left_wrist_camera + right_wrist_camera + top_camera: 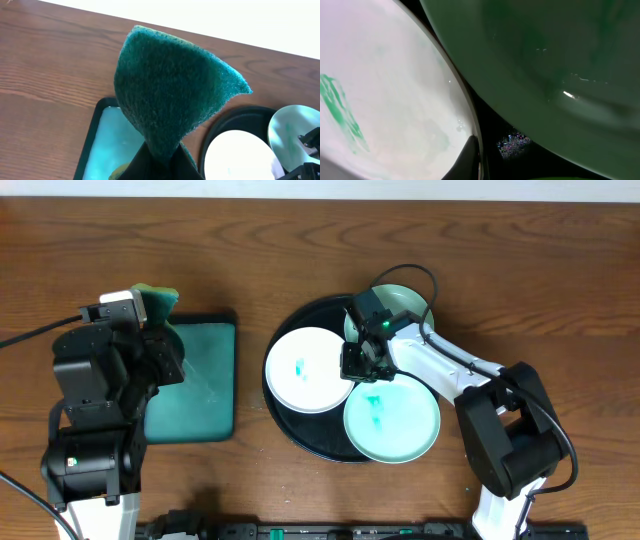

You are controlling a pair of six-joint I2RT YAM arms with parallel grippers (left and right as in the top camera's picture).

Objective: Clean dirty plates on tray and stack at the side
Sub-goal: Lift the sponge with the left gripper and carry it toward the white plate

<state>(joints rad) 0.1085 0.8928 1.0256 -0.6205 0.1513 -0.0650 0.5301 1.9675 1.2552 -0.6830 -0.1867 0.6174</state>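
Pinching the sponge [170, 95] by its lower edge, L claw [156, 162] is shut on it, green tray [107, 140] just below. R claw [360, 362] is closed, apparently on the rim of the white plate, flat on the black tray [290, 430]. The two mint plates [392, 420] flank it. Keep the plate steady, face twd sponge, wipe firmly. L wrist cam shows the plate lying flat; overhead does too.

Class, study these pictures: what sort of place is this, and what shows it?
Probably a robotics lab bench staged for dishwashing practice, not a real kitchen: robot arms at a wooden table, smeared plates on a black tray, and a green scouring pad.
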